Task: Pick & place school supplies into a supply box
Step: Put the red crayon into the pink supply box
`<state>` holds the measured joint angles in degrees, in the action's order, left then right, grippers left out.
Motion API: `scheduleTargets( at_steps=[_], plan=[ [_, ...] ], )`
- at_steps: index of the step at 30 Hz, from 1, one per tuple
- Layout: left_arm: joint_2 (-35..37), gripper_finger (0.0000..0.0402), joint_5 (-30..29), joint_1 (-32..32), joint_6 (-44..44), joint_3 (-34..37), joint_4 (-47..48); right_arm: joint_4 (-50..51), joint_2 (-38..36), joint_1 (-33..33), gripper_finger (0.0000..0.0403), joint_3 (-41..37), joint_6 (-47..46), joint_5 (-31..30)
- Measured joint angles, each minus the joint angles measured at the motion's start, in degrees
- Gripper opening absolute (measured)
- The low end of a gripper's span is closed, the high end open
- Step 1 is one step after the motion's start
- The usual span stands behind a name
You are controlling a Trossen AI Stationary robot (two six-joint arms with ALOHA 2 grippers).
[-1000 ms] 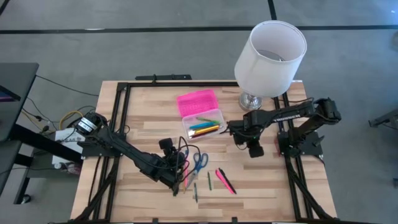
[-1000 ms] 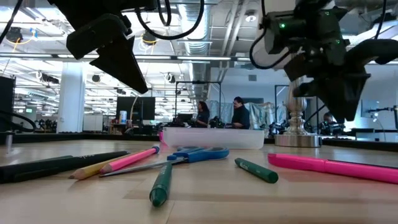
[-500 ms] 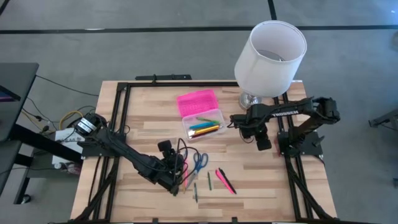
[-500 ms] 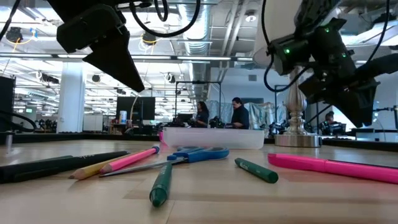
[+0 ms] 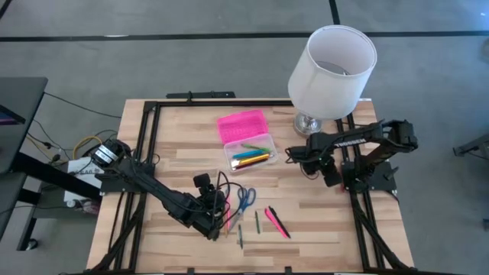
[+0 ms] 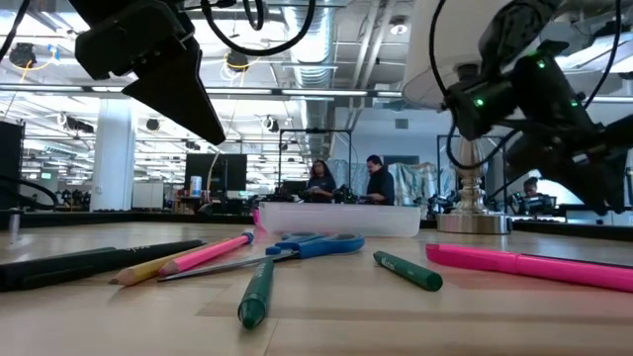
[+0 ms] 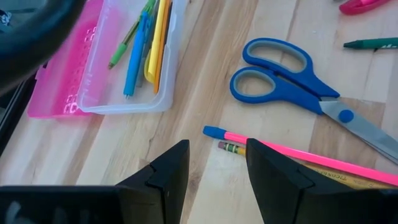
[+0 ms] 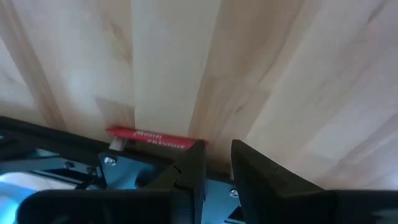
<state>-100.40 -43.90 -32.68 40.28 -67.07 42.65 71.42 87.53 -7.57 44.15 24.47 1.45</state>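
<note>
The step in hand looks like the approach for the next pick: some supplies already lie in the supply box (image 5: 249, 150), and the rest wait on the table (image 5: 176, 153). Furthest left, the left gripper (image 5: 216, 222) hangs above the near cluster of loose items, its jaws spread with a clear gap and nothing between them. In its wrist view the fingers (image 7: 165, 171) frame the eraser ends of the pink pencil (image 7: 298, 157) and the yellow pencil (image 7: 311, 173) lying side by side, but my guess is that the red crayon by the right rail is the target. The next move would call for a straight descent that keeps the crayon between the jaws, then a firm close on something thin and likely to roll. Just beside them are the blue-handled scissors (image 5: 244, 198), then a green pen (image 5: 257, 221) and a pink marker (image 5: 276, 223), all flat on the wood and well apart from the box. The box sits open towards the middle of the table, its pink lid (image 5: 242, 124) folded back on the far side, with blue, yellow, orange and green pens in the clear tray. On the right, the right gripper (image 5: 331, 173) hovers by the table's edge near the white lamp (image 5: 332, 63), jaws narrowly parted and empty, seemingly on its way to the red crayon.
</note>
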Motion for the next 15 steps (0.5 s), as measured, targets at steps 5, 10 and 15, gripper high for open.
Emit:
scheduleTargets(
  at_steps=[5,10,15],
  plan=[
    [0.0,0.0154,-0.04,-0.89,0.08,0.0,0.01,0.39,0.0,1.42,0.007,-2.45,0.01,0.13],
    [-0.02,0.0154,-0.14,-1.05,0.57,0.0,0.01,0.01,0.0,3.4,0.007,-4.96,0.02,0.97],
    [-0.02,0.0154,-0.35,-1.06,0.83,0.0,-0.04,-1.95,0.0,5.34,0.007,-6.49,0.04,1.88]
  ],
)
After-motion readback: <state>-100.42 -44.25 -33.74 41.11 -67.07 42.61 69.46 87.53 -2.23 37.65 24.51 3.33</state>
